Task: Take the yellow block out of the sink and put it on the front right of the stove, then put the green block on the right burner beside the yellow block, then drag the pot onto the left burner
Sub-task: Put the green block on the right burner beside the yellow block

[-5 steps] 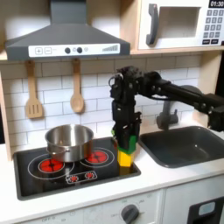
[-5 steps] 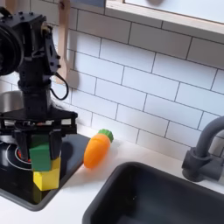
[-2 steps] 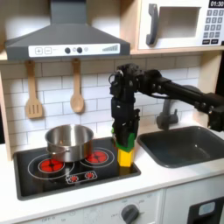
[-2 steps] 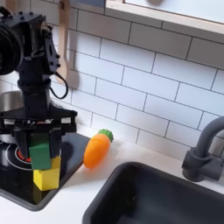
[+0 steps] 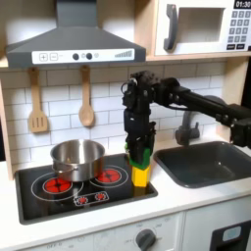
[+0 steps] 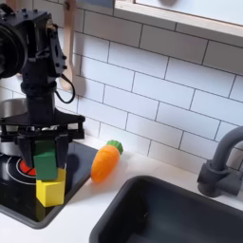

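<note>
My gripper point(image 5: 138, 154) point(image 6: 44, 152) is shut on the green block point(image 5: 140, 159) point(image 6: 45, 162), which hangs upright over the stove's point(image 5: 59, 201) front right. Directly under it stands the yellow block point(image 5: 141, 177) point(image 6: 51, 189). The green block's lower edge sits at the yellow block's top, and I cannot tell whether they touch. The right burner point(image 5: 108, 176) point(image 6: 16, 169) lies just to the left of both blocks in both exterior views. The steel pot point(image 5: 76, 157) stands at the stove's back, behind and between the left burner point(image 5: 57, 183) and the right one.
An orange carrot toy point(image 6: 106, 161) lies on the white counter between the stove and the dark sink point(image 5: 211, 164) point(image 6: 180, 216). A grey faucet point(image 6: 223, 166) rises behind the sink. Two wooden utensils point(image 5: 37, 103) hang on the tiled wall above the pot.
My gripper has moved the green block a little, but it still sits over the yellow block. The pot, carrot toy and yellow block have not moved.
</note>
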`<state>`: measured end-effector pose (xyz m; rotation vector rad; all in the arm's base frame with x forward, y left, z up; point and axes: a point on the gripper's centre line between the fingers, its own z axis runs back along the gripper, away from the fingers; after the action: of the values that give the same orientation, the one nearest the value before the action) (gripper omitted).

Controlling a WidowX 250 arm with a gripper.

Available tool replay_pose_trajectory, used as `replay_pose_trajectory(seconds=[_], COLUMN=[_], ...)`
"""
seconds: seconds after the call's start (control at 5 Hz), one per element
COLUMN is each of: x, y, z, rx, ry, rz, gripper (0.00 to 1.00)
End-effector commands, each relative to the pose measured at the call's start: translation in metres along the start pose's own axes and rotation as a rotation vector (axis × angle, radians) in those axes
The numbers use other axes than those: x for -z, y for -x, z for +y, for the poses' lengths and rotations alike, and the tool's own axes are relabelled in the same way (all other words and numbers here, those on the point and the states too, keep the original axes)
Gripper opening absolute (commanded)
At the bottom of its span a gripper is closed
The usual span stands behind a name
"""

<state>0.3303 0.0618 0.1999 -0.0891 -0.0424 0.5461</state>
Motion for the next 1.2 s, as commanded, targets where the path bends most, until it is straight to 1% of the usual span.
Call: replay_pose_trajectory(seconds=[0.0,0.2,0.4,0.8,1.0], x=[0.0013,0.0011,0.0052,0.0088,0.0094], y=[0.0060,0.0050,0.0029,0.0029,0.0008], z=[-0.0055,-0.0052,-0.0032,-0.0025,-0.0020], rx=[0.012,0.011,0.000,0.007,0.004], ry=[-0.001,-0.002,-0.009,-0.023,-0.024], rz=[0.007,0.001,0.009,0.005,-0.004], gripper=[0.00,0.00,0.00,0.00,0.00])
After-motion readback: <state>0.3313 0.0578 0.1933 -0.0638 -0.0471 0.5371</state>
